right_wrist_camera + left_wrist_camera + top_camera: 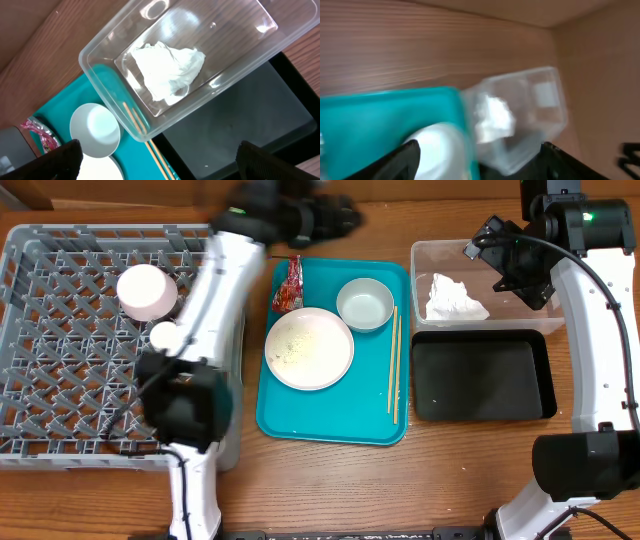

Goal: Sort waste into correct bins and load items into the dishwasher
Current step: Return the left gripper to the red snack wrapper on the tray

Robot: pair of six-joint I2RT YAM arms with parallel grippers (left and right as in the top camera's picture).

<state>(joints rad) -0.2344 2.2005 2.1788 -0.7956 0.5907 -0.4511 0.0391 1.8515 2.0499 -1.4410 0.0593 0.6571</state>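
- Two grippers, both spread, nothing between the fingers. My left gripper (pixel 480 160) hangs blurred at top centre of the overhead view, above the far edge of the teal tray (pixel 300 415). My right gripper (pixel 160 160) hovers over the clear tub (pixel 428 265), upper right.
- The tissue (pixel 455 298) lies inside the clear tub. The black tray (pixel 482 375) just below it shows nothing in it.
- A pink bowl (pixel 145 290) and a small cup (pixel 165 335) sit in the grey dish rack (pixel 60 330), left of frame.
- The red snack wrapper (pixel 288 285) lies at the teal tray's upper left, its lower end at the rim of the large plate (pixel 335 355). I judge it light, thin, crinkly and probably slick. It should crush rather than resist, so I would pinch the upper free end, clear of the plate.
- The large plate carries loose grains (pixel 290 352). It looks stiff, smooth and likely breakable, so I would take it by the rim and keep it level.
- A small bowl (pixel 365 304) and chopsticks (pixel 394 365) lie on the tray's right side.
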